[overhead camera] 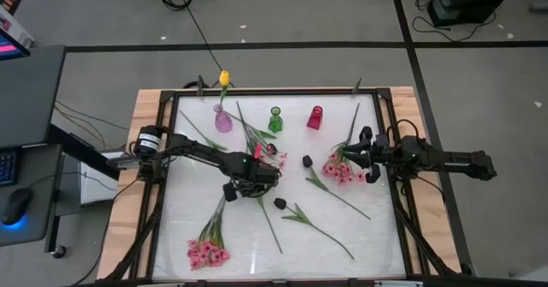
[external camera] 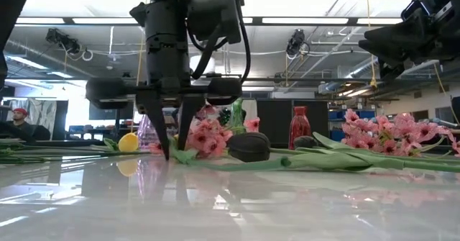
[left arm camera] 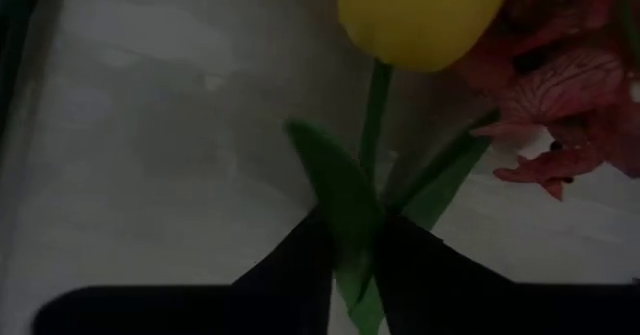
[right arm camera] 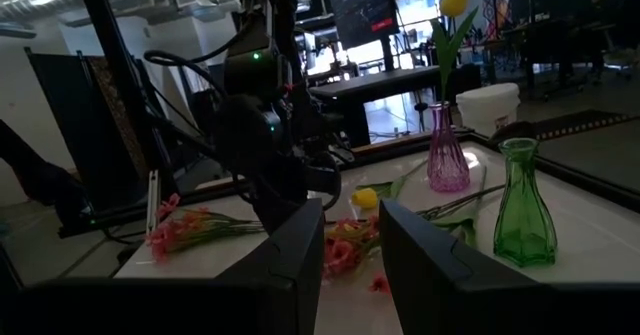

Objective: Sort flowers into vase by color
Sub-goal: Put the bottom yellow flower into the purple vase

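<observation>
Left gripper (left arm camera: 350, 265), lowered to the table near its middle, is seen closing on the green stem of a yellow tulip (left arm camera: 425, 15) lying beside a pink spray (left arm camera: 570, 105). For a clean lift, the stem should be raised straight up and kept clear of the pink blossoms before being carried toward the purple vase (overhead camera: 223, 118). At the table's right side, the right gripper (right arm camera: 350, 250) is held empty, fingers slightly parted.

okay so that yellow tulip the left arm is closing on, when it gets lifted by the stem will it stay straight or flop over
Probably sags a little: the left tool is closing on the thin green stem by the leaves, not far from the yellow tulip head, which looks bulky for that stem. It likely weighs little. The leaf by the fingers may bend or slip.
</observation>
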`<state>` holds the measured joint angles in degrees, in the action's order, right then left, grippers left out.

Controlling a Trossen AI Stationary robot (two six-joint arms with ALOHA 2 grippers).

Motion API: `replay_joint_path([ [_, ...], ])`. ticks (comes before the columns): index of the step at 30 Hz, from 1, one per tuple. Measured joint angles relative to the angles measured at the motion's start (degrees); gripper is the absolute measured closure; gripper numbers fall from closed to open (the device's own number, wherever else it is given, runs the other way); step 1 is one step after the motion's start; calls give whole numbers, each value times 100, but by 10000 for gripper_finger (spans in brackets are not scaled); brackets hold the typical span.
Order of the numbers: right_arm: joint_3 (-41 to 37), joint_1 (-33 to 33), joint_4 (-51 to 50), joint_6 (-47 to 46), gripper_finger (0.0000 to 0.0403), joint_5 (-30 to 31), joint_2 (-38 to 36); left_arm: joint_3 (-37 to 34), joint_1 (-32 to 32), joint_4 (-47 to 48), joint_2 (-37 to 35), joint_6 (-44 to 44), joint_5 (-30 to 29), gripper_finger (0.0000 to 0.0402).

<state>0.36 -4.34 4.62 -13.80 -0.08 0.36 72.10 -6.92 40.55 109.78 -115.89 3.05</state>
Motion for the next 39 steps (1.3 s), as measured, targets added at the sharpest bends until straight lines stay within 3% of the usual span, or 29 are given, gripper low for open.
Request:
replay_joint_path([
  [8,2,0,-1,0,292,0,0,0,0,-141,0,117,-36,388],
  [18,2,0,-4,0,292,0,0,-9,-7,-56,-232,443,264,391],
  [39,2,0,2,0,292,4,0,0,-44,249,-1632,1797,321,392],
])
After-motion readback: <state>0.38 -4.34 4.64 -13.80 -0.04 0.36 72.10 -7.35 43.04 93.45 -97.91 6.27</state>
